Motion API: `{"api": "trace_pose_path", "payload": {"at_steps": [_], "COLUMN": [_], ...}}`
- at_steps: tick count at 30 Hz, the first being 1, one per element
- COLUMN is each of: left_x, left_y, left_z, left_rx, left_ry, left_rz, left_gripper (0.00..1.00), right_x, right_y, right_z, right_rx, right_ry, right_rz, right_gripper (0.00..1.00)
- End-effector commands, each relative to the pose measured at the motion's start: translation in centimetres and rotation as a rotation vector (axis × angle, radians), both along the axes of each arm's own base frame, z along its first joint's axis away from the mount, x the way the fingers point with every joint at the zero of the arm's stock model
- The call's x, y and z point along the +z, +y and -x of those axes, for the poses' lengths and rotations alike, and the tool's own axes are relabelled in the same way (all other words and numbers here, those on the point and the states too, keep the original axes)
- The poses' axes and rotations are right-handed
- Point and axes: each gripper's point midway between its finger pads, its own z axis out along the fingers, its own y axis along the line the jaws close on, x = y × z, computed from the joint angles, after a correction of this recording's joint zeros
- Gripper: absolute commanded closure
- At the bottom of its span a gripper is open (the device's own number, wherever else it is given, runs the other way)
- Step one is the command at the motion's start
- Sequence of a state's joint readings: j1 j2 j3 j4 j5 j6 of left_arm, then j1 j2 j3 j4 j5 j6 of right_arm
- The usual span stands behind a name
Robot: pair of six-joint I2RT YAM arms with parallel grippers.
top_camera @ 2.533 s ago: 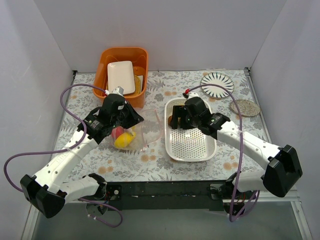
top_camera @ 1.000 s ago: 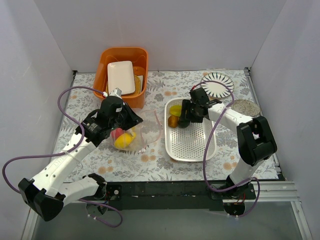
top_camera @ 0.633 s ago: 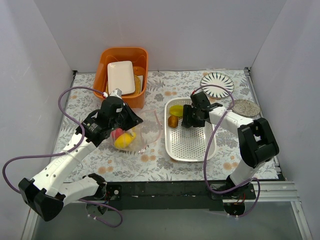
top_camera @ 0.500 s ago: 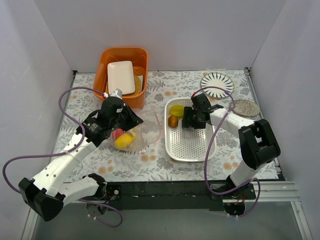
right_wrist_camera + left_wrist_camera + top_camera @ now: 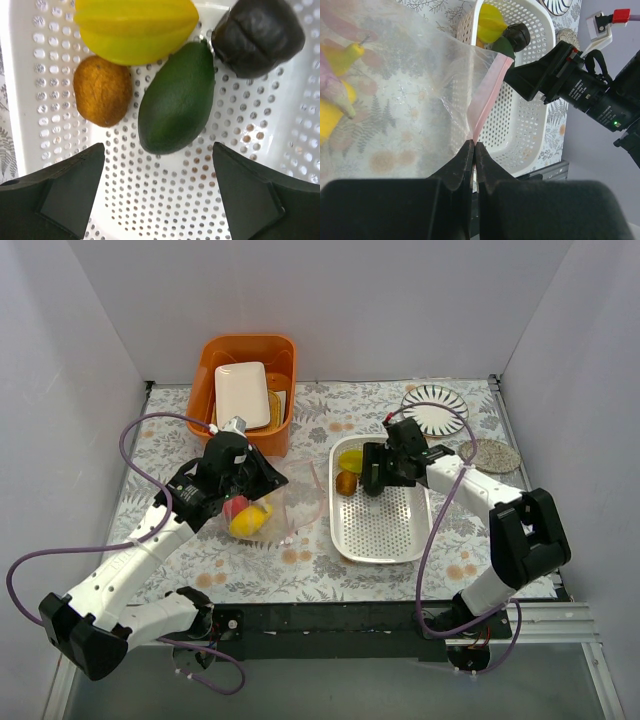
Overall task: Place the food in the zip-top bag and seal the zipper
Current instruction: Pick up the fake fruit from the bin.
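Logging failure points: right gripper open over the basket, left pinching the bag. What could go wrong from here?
1. The green piece lies tight against the yellow piece and dark piece, with the brown piece close beside, so the open right gripper may knock a neighbour coming down.
2. The left gripper pinches the zip-top bag at one spot on the zipper; the mouth may sag and a dropped piece could miss.

Left claw (image 5: 474,146) pinched shut; right claw (image 5: 157,152) — spread wide.
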State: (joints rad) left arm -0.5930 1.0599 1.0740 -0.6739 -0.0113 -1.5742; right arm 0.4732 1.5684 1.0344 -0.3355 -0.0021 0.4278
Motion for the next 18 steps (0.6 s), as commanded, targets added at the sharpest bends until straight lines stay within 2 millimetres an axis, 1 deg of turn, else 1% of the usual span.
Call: {"api": "trace_pose_path", "payload": {"at_steps": [1,2,6,7,9,10,11,13,14,16,18], "left_x": [0.9,0.9,1.1,0.9,1.2,1.1,1.2,1.2,1.1,0.9,0.7], "left_y": [-0.3,-0.4,-0.4,-0.3,-0.1,0.0,0.2,0.3,0.4,0.5,0.4], "left_z": [0.0,0.0,0.0,0.1,0.2,0.2,0.3,0.4,0.5,0.5,0.6], "left_rx": [-0.017,-0.017,-0.017,-0.015,-0.011,-0.009,-0.003,-0.002,0.004,0.003,0.001], "left_ry": [-0.027,-0.027,-0.029,-0.023,-0.031,-0.031,-0.035,-0.035,-0.033,-0.033,-0.025], "left_rz": [0.016,0.016,0.017,0.012,0.014,0.012,0.014,0.014,0.011,0.009,0.009], "left_gripper": [1.0,1.0,1.0,1.0,1.0,1.0,1.0,1.0,1.0,1.0,1.0], "right_x": [1.0,0.4,-0.3,-0.2,-0.9,-1.2,-1.4,-1.6,-1.6,-1.5,-1.4], "right_y": [0.1,0.1,0.4,0.4,0.2,0.0,-0.1,-0.1,-0.1,-0.1,-0.2], "right_z": [-2.7,-2.8,-3.4,-3.5,-3.4,-3.2,-3.1,-2.9,-2.7,-2.4,-2.0], "right_rx": [-0.016,-0.018,-0.035,-0.04,-0.047,-0.05,-0.048,-0.041,-0.039,-0.03,-0.015], "right_ry": [-0.055,-0.047,-0.035,-0.026,-0.011,-0.003,0.001,0.002,-0.003,-0.007,-0.012], "right_rz": [0.039,0.046,0.047,0.051,0.066,0.07,0.075,0.07,0.067,0.06,0.056], "right_gripper": [0.03,0.02,0.02,0.03,0.06,0.09,0.16,0.22,0.28,0.34,0.44]}}
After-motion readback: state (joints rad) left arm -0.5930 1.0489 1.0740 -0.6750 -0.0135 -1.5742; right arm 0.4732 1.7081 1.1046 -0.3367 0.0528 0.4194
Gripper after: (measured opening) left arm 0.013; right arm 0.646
